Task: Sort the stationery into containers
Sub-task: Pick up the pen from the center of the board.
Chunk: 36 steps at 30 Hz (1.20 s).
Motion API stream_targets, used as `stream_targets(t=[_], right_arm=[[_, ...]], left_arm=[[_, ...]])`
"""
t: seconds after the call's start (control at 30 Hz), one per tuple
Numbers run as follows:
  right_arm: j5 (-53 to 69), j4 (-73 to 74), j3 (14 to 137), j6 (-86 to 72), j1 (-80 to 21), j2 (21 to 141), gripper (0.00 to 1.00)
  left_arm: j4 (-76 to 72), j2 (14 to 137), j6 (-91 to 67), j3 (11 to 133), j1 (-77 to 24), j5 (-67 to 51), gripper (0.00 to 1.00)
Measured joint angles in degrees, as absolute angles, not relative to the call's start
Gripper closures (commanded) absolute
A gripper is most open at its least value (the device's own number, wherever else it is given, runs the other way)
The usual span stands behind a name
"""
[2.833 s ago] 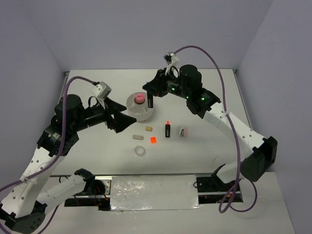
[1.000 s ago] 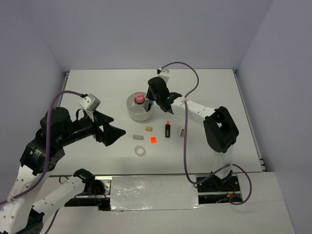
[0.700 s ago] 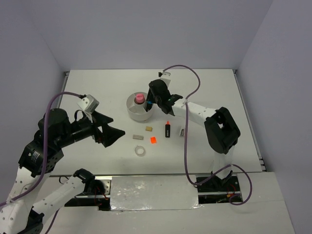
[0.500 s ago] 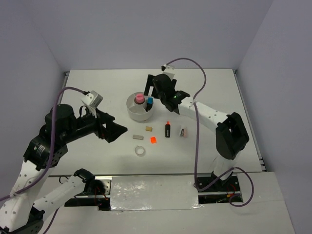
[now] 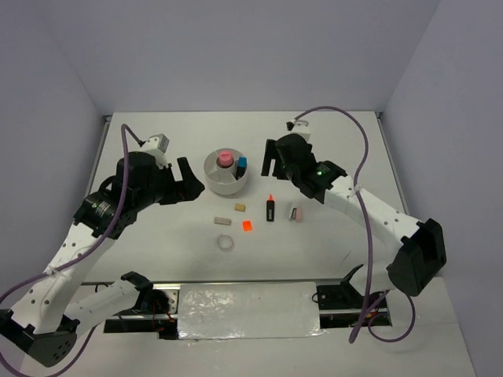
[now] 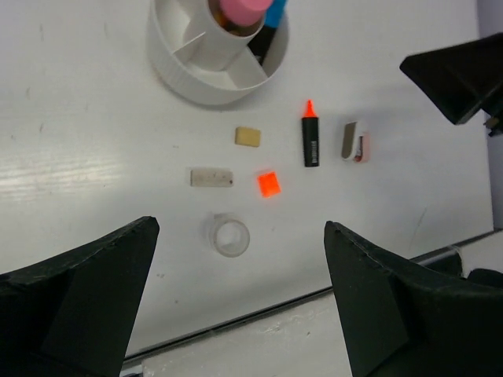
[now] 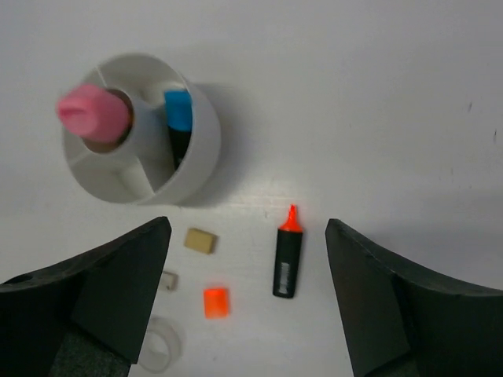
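Already the blue-capped marker (image 7: 178, 114) stands cap up in the tub (image 7: 200, 169), in the right-hand compartment, where the divider and the wall prop it. The pink tube (image 7: 94, 110) fills the middle well beside it. The tub sits at the far middle of the worktop (image 5: 338, 141).

The right tool (image 5: 271, 159) hangs just right of the tub, above the worktop, its jaws spread wide with nothing between them. The left tool (image 5: 189, 179) hovers left of the tub, also fully spread and empty, looking down on the loose items.

These lie in a cluster near of the tub:
- The orange-capped marker (image 7: 288, 255) lies flat, cap pointing far.
- Two tan erasers (image 6: 248, 137) (image 6: 211, 177) lie to its left.
- The orange square (image 6: 269, 184) is between the marker and the erasers.
- The tape ring (image 6: 229, 236) is nearest of all.

None of them touch, so each leaves room for jaws on both sides.

The orange-capped marker looks the likely next pick for the right arm, since it lies almost under that tool. It would need a grasp across its narrow body.
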<state>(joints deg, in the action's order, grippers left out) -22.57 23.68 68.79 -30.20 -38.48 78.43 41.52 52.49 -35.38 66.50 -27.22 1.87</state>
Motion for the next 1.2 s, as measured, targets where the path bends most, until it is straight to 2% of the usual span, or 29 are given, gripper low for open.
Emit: stream_targets(t=[0.07,0.17,0.3,0.7,0.8,0.83,0.93,1.0,1.13,1.2], right_arm=[[-20.1,26.4,67.9,-31.1,-38.0,81.1,0.28],[-16.9,28.9,66.9,-32.5,-37.8,87.0,0.36],[-14.1,30.9,64.3,-33.3,-37.8,92.2,0.38],[-11.5,31.5,66.6,-33.2,-37.8,102.8,0.43],[-11.4,31.5,67.0,-33.0,-37.8,105.0,0.54],[-11.4,31.6,67.4,-33.0,-37.8,105.9,0.63],[-10.9,31.5,68.0,-33.1,-37.8,106.4,0.78],[-10.5,31.2,68.0,-33.2,-37.7,106.4,0.82],[-10.2,30.9,66.8,-33.3,-37.7,104.6,1.0],[-10.6,31.9,66.2,-33.1,-37.7,101.2,1.0]], left_arm=[[42.5,53.9,-38.1,65.5,-27.2,3.9,0.01],[44.0,56.0,-40.4,64.4,-27.2,5.1,0.01],[46.3,57.6,-42.3,64.3,-27.2,6.0,0.01],[50.2,59.7,-44.4,64.4,-29.1,8.5,0.01],[51.1,60.1,-45.3,64.4,-30.1,9.2,0.01],[51.3,60.2,-45.4,64.5,-30.5,9.4,0.01],[52.6,61.9,-46.0,66.0,-32.3,10.5,0.01],[52.9,63.9,-47.1,67.7,-33.9,11.5,0.01],[53.7,69.7,-51.0,71.2,-37.8,14.0,0.02],[53.4,72.7,-53.2,72.7,-40.1,15.1,0.03]])
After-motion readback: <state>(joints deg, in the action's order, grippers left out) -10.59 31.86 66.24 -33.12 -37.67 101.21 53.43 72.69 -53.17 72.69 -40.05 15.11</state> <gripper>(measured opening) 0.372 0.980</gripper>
